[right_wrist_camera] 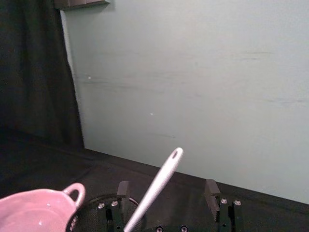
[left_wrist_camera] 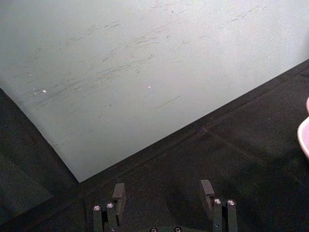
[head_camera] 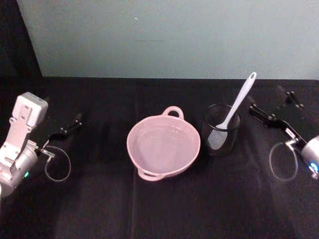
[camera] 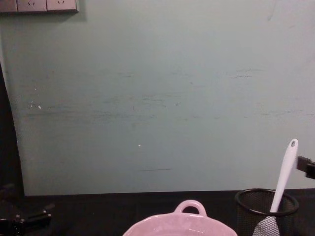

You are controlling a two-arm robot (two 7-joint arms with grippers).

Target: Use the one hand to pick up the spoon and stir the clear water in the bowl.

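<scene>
The spoon stands scoop-down in the black wire-mesh cup, right of centre on the black table. Its long axis leans: the scoop rests low inside the cup toward the near left, and the handle climbs up and away to the far right, the tip with its small hole well above the cup's rim. From the chest view the spoon rises out of the cup with the same rightward tilt.

The bowl sits at the table's centre, just beside the cup on its left, one loop handle at the far rim and another at the near rim. The clear water shows as a faint sheen inside.

My right gripper hovers to the right of the cup, near the spoon's handle but apart from it, fingers spread and holding nothing. In my right wrist view my two fingers stand wide, and the handle slants across between them without touching either.

My left gripper rests well to the left of the bowl, fingers also released and empty, over bare black cloth.
</scene>
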